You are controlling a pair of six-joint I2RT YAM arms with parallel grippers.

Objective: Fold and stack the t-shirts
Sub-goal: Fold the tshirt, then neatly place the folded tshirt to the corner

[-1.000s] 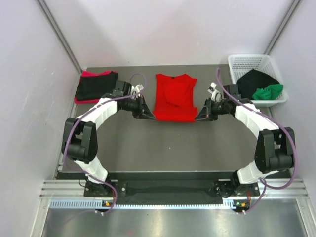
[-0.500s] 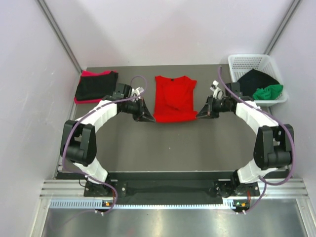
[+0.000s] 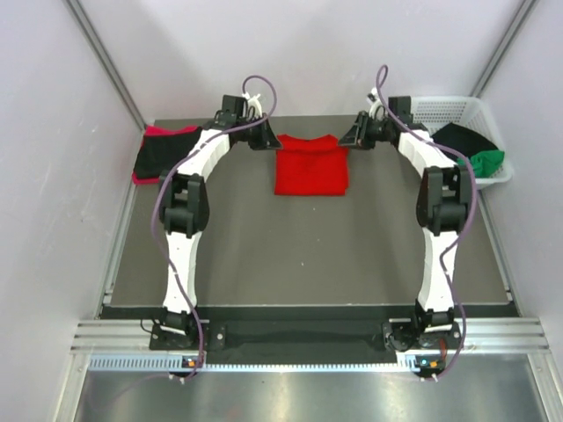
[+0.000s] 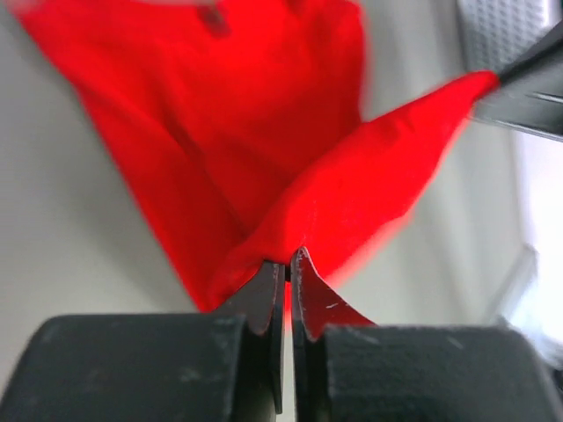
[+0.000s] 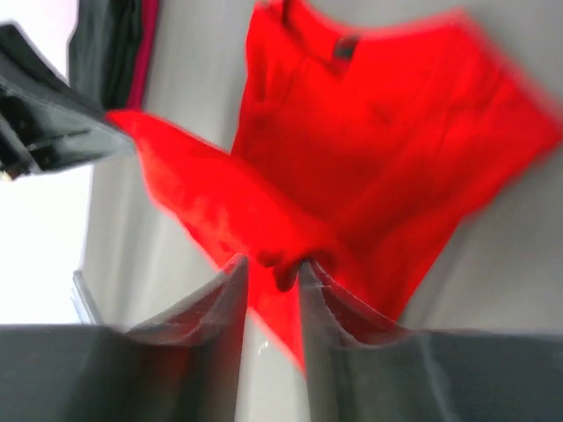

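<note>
1. A dark grey worktop (image 3: 308, 255) is sitting between plain white walls, and both arms are reaching out to its far end.
2. The bright red t-shirt (image 3: 310, 171) is lying around the middle of the far half of the worktop. From above it's looking like a neat rectangle.
3. The left fingers (image 3: 269, 141) are gripping its far left corner. In the left wrist view they're squeezed almost together, with just a thin bit of red cloth pinched between the tips.
4. The right fingers (image 3: 350, 141) are at the far right corner. They're starting to let go of a small bunched fold of red cloth, so the gap is looking a touch wider.
5. The held edge is stretching from one set of fingers to the other and riding above the rest of the shirt, which is lying flat. Both wrist views are a bit blurry, but the collar and its dark label are showing on the flat part.
6. Over at the far left corner, a folded black t-shirt (image 3: 171, 154) is sitting on top of a pinkish red t-shirt (image 3: 158, 132), whose edge is peeking out at the back and left.
7. At the far right, a white lattice basket (image 3: 440, 110) is holding a loose black t-shirt (image 3: 456, 139). A crumpled green t-shirt (image 3: 484, 163) is bunching up against its near right side.
</note>
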